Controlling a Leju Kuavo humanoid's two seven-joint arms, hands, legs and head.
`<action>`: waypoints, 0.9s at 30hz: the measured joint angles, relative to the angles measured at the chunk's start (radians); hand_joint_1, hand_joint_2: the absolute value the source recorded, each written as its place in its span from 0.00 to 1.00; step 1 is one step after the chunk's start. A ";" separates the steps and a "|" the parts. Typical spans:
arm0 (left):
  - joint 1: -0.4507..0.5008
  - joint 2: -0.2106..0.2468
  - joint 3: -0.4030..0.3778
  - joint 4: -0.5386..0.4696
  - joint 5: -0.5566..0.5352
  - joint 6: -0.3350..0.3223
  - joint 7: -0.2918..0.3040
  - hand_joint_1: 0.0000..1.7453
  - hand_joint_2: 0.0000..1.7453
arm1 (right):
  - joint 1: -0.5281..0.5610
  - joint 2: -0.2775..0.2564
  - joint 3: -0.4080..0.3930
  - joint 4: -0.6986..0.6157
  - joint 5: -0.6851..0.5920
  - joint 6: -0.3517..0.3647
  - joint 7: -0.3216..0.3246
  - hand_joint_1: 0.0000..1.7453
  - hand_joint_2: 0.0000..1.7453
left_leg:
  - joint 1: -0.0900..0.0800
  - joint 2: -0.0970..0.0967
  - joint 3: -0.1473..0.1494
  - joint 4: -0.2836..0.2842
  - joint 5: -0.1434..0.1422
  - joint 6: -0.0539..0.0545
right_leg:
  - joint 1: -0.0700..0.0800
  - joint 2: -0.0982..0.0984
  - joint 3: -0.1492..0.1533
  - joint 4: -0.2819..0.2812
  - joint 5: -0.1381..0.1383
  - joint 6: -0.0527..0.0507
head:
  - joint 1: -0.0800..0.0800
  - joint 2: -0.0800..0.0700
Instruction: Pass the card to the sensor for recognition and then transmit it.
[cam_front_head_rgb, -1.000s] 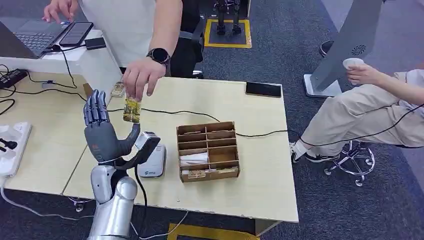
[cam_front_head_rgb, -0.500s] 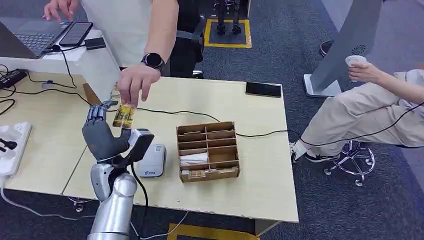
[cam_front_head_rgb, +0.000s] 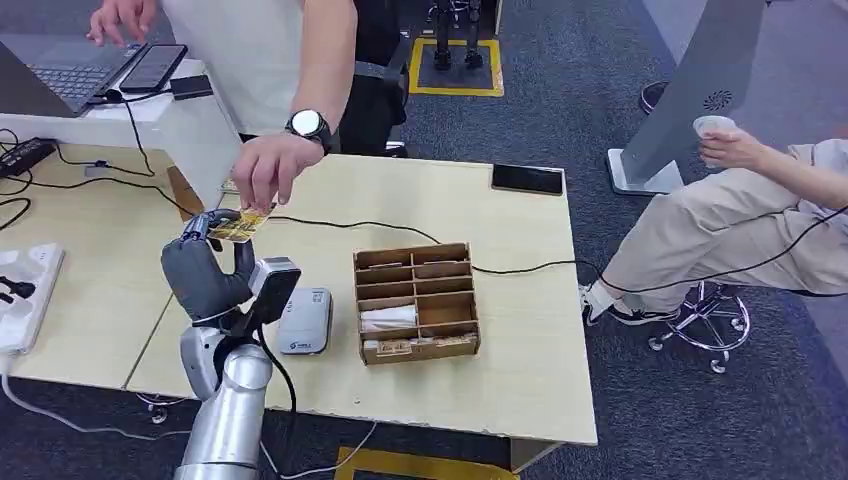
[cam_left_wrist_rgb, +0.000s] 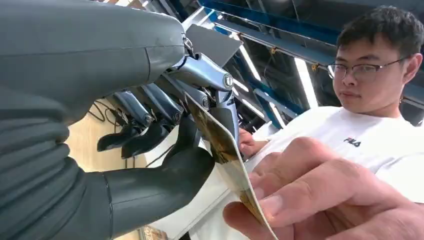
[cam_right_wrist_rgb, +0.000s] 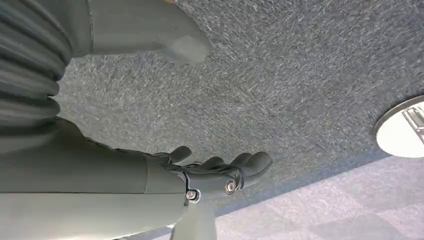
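Left hand (cam_front_head_rgb: 205, 270) pinches the yellow picture card (cam_front_head_rgb: 238, 226) with a person's hand (cam_front_head_rgb: 265, 170) on its far end, above the light wooden bench (cam_front_head_rgb: 520, 300); right hand (cam_right_wrist_rgb: 220, 172) hangs loosely open, holding nothing.

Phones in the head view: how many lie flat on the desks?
2. One black phone lies at the far edge of the wooden table; another phone rests on the white desk beside the laptop. Others may be hidden.
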 joint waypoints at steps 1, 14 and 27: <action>0.000 0.000 0.000 0.000 0.001 0.000 -0.003 1.00 1.00 | 0.000 0.000 0.001 0.000 -0.002 0.000 0.000 0.00 1.00 | 0.000 0.000 0.000 0.000 0.000 0.000 | 0.000 0.000 0.000 0.000 0.000 0.000 | 0.000 0.000; 0.000 0.000 0.017 0.000 0.020 0.000 -0.018 1.00 1.00 | -0.001 0.000 0.017 0.000 -0.027 0.000 0.006 0.00 1.00 | 0.000 0.000 0.000 0.000 0.000 0.000 | 0.000 0.000 0.000 0.000 0.000 0.000 | 0.000 0.000; 0.001 -0.002 0.077 0.000 0.109 0.000 -0.098 1.00 1.00 | -0.003 -0.001 0.037 0.003 -0.065 0.000 0.015 0.00 1.00 | 0.000 0.000 0.000 0.000 0.000 0.000 | 0.000 0.000 0.000 0.000 0.000 0.000 | 0.000 0.000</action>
